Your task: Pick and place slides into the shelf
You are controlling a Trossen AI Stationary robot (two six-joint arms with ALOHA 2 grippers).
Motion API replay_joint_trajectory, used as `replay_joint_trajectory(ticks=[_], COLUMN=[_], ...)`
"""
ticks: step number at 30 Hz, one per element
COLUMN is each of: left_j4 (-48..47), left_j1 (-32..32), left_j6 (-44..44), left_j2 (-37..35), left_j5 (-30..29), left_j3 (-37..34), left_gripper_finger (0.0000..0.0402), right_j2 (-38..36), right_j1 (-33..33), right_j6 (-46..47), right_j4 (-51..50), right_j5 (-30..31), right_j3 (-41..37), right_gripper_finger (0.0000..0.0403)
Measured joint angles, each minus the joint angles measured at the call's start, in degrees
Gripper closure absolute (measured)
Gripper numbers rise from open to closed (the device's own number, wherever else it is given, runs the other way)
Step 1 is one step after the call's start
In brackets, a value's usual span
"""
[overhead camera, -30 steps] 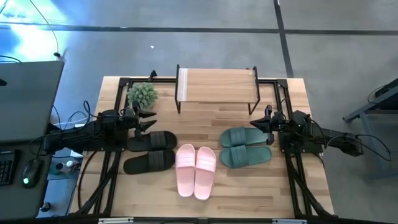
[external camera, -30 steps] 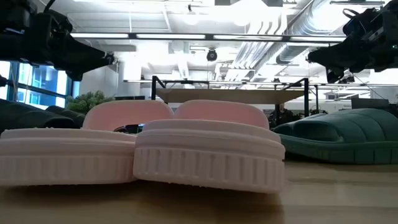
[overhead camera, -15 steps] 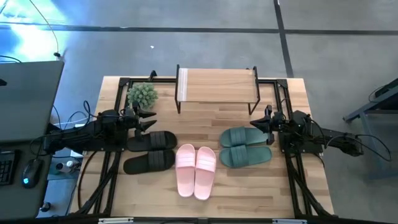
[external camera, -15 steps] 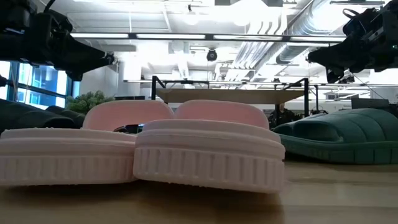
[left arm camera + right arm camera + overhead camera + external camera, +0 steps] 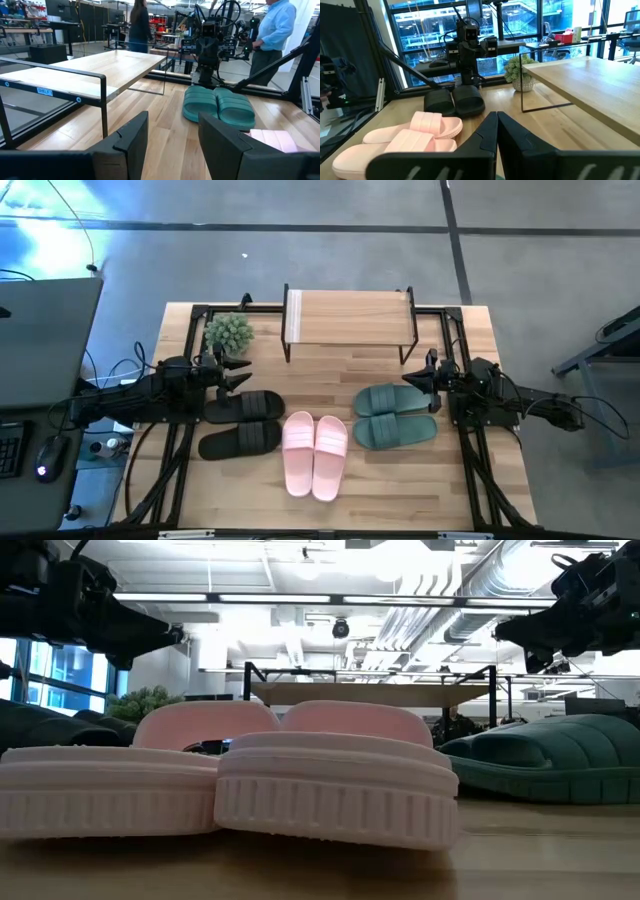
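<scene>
Three pairs of slides sit on the counter (image 5: 400,470): black slides (image 5: 241,422), pink slides (image 5: 314,455), green slides (image 5: 395,416). The shelf (image 5: 348,316) stands behind them. The left gripper (image 5: 238,372) has partly open jaws holding nothing. The right gripper (image 5: 413,379) has jaws shut tight.

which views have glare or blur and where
Low view: the pink slides fill the front and look soft, with bright ceiling lights washing out the room behind. High view: a blue glare patch on the floor at top left. Right wrist view: bright blue windows backlight the far arm.
</scene>
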Motion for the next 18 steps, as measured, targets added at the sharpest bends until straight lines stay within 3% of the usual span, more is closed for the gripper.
replay_joint_trajectory(ticks=[7, 14, 18], left_j4=[1.3, 1.3, 1.3], left_j1=[0.0, 0.0, 0.0], left_j6=[-0.9, -25.9, -33.9], left_j2=[0.0, 0.0, 0.0], left_j5=[0.1, 6.9, 8.0], left_j3=[0.0, 0.0, 0.0], left_gripper_finger=[0.0243, 0.0243, 0.0243], right_j2=[0.0, 0.0, 0.0], right_j1=[0.0, 0.0, 0.0], right_j6=[2.7, 15.1, 20.2], right_j4=[0.1, 3.2, 4.1], right_j5=[0.0, 3.4, 3.9], right_j3=[0.0, 0.0, -0.1], right_gripper_finger=[0.0402, 0.0402, 0.0402])
